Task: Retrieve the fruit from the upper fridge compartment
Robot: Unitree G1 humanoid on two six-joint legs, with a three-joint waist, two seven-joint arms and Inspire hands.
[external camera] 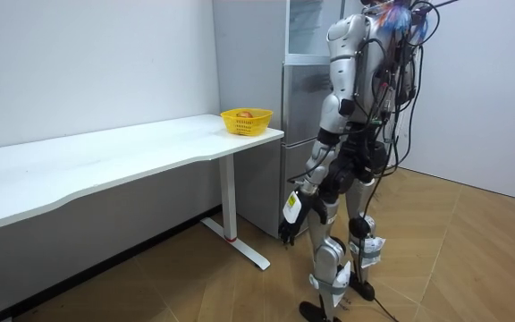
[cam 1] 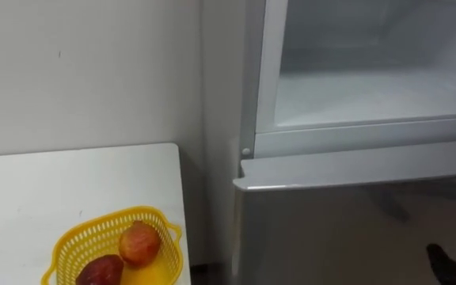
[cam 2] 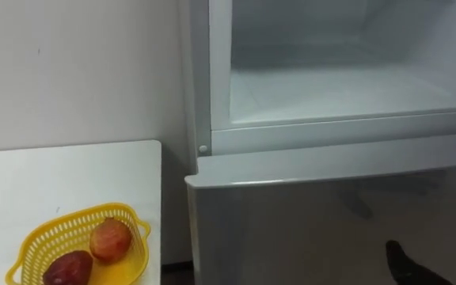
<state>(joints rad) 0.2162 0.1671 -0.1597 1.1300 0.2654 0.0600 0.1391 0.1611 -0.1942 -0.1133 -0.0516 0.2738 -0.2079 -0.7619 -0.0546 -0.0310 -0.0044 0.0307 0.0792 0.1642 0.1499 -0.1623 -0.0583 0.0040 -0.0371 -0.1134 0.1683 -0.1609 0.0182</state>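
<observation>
**Upper fridge compartment open, fruit in the basket on the table**

You are looking down at the silver-grey, three-door fridge with its white-lined upper compartment standing open. Below it, the grey middle door is closed.

To your left, the white rectangular table stands against the pale wall, with its near corner just beside the fridge. The yellow plastic mesh basket sits near that corner. Two pieces of fruit lie in it, touching each other: a round red-orange fruit and a darker red fruit on its left. You cannot tell from these views which of them came out of the fridge.

In the room view your robot stands upright facing the fridge, close to it, with the table on its left. Its dark left hand hangs low beside the thigh, well apart from the basket and the fridge. It is too small there to tell how its fingers are set.

Your right hand shows as a dark shape at the lower right of the eye views, in front of the middle door. You cannot tell whether its fingers are spread or curled.
</observation>
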